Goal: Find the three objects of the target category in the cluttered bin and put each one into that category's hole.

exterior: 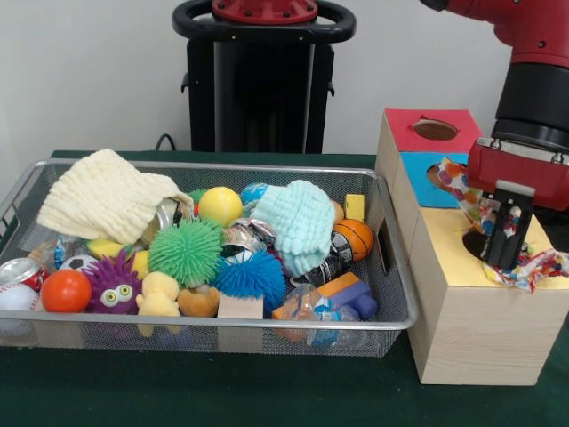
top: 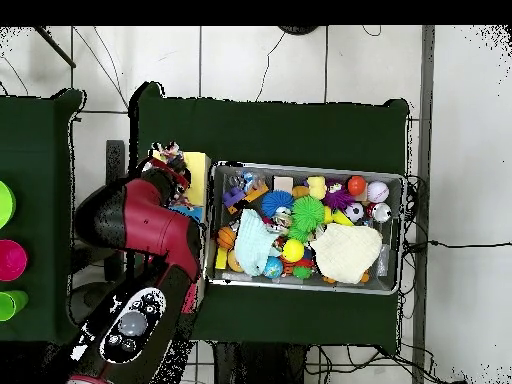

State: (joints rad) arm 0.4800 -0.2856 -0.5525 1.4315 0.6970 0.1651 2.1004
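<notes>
Front view has the red and black arm coming down on the right, its black gripper (exterior: 505, 238) poised over the yellow top panel of the pale wooden box (exterior: 471, 329) that stands just beside the wire mesh bin (exterior: 391, 267). A crinkly, multicoloured printed wrapper (exterior: 467, 191) is caught in the jaws; it trails up toward the blue panel's hole (exterior: 436, 173) on one side and spills in a bunch (exterior: 533, 267) across the yellow panel on the other. The jaws look nearly closed, pinched on that wrapper. Behind the blue panel sits a red panel with its own round hole (exterior: 435, 130).

Inside the bin there is plenty of clutter: a cream waffle-knit cloth (exterior: 102, 196) heaped in the far corner away from the box, a pale mint knitted cloth (exterior: 298, 222) draped over the middle, a green spiky rubber ball (exterior: 185, 253), a blue spiky ball (exterior: 249, 276), a purple spiky toy with googly eyes (exterior: 111, 285), a plain orange ball (exterior: 65, 291), a yellow ball (exterior: 220, 205), a small orange basketball (exterior: 354, 237) and a yellow soft toy (exterior: 158, 296). A crushed drink can (exterior: 18, 271) lies against the end wall furthest from the box.

From overhead, the arm (top: 150, 225) covers most of the box, with the wrapper's colours (top: 168, 153) showing past it.
</notes>
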